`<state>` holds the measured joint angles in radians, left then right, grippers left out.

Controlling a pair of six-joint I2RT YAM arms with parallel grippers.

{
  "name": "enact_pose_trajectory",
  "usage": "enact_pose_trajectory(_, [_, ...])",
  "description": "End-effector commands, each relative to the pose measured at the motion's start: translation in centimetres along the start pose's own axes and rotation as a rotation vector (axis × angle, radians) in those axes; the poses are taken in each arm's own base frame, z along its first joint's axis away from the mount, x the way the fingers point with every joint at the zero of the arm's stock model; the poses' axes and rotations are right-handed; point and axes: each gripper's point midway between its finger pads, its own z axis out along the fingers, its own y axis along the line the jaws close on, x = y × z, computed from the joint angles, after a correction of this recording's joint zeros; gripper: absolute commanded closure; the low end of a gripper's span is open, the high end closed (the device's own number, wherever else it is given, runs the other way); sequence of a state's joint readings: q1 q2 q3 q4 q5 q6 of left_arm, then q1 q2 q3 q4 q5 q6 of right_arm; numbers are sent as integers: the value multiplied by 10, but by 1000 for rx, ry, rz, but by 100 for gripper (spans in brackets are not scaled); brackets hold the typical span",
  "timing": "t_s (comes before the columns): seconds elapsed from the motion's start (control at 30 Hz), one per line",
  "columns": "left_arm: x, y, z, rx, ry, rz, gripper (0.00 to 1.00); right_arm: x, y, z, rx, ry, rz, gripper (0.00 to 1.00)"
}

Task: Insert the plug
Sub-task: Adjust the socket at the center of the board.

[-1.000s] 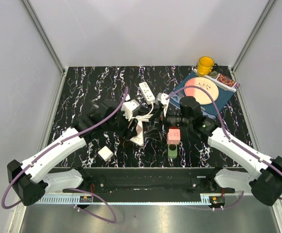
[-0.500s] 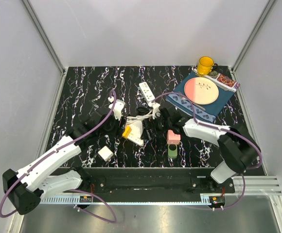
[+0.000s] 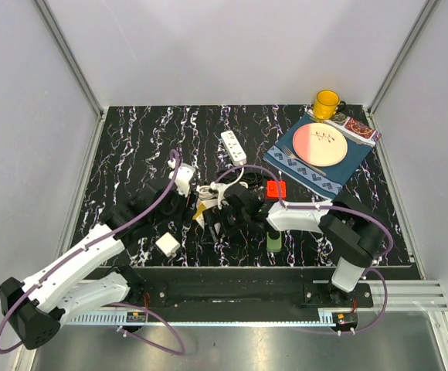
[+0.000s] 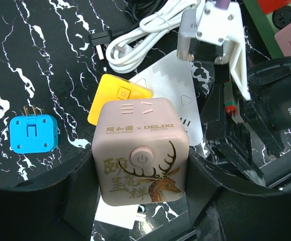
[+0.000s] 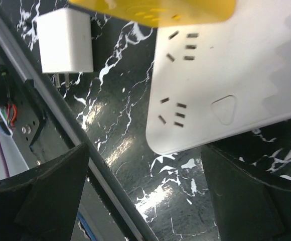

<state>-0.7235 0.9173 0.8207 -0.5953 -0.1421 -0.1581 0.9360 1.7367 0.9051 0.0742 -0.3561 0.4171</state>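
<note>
Left end effector [image 4: 143,187]: you are gripping the beige cube plug [image 4: 141,155] between its fingers (deer print and button facing the wrist camera).
White power strip [image 4: 185,108]: lying on the worktop [image 4: 45,50] just beyond the held cube, a yellow plug on it showing past the cube's top edge.
Right end effector [image 5: 144,165]: you are keeping it spread wide and gripping nothing, with the strip's socket holes ahead between its fingers.
Blue adapter [image 4: 32,133]: lying left of the left end effector.

Left jaws clamped, right jaws spread
</note>
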Motion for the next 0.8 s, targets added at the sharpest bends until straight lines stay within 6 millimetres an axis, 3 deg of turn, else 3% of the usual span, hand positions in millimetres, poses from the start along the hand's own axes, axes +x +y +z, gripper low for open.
enact_pose_trajectory(0.0, [-17, -8, -3, 52, -98, -12, 100, -55, 6, -24, 58, -211, 19, 4])
enact_pose_trajectory(0.13, [-10, -21, 2, 133, -101, 12, 100, -71, -11, -48, 88, -298, 148, 5])
enact_pose_trajectory(0.17, [-4, -23, 5, 144, -93, 15, 100, -68, -18, -52, 86, -307, 226, 5])
enact_pose_trajectory(0.2, [-2, -24, 8, 149, -89, 13, 100, -83, -22, -62, 55, -368, 265, 6])
enact_pose_trajectory(0.3, [1, -38, 14, 224, -91, 0, 100, -89, -30, -67, 17, -421, 371, 9])
enact_pose_trajectory(0.47, [18, -39, 29, 228, -70, -10, 100, -94, -36, -55, 6, -439, 479, 15])
enact_pose_trajectory(0.6, [22, -41, 34, 233, -58, -17, 100, -90, -64, -43, 87, -500, 587, 17])
enact_pose_trajectory(0.77, [25, -40, 37, 225, -58, -24, 100, -80, -80, -30, 113, -518, 653, 20])
